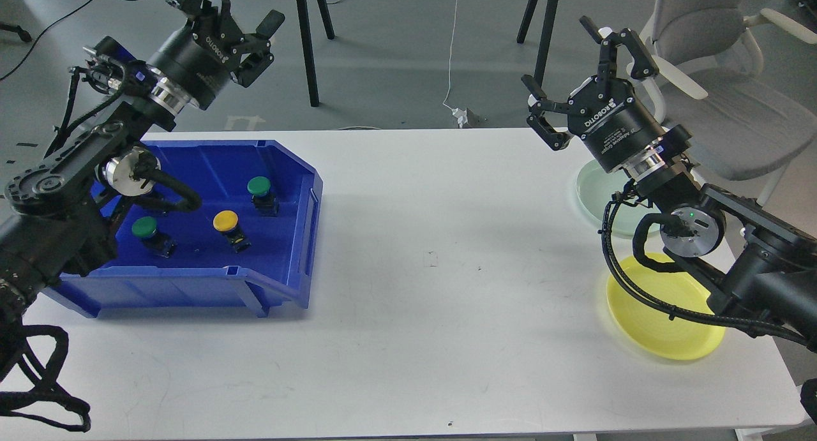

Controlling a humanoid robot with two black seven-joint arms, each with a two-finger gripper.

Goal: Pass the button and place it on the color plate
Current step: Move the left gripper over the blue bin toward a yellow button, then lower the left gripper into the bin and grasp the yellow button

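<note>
From my head view, both my arms were raised above the white surface and neither carried anything. My left tool hung over the far edge of the blue bin, fingers spread wide with nothing between them. My right tool stood above the far right of the surface, its fingers also spread wide and empty.

The buttons lay inside the bin: a green button toward the far side, a yellow button near the middle, and a second green button to the left, partly crowded by my own left forearm. All three were well apart from one another. On the right sat the yellow plate near the front and the pale green plate behind it, both partly hidden by my right arm.

I judged the step in hand to be the first pick, with nothing passed or placed yet. To do it well, I would have brought the left tool straight down over one button's cap, fingers straddling the body rather than the rounded top, keeping clear of the bin wall. The yellow one looked the easiest, with open space around it. For the handover, meeting over the middle of the surface seemed wise, leaving the cap exposed for the right tool, then matching colour to plate.
</note>
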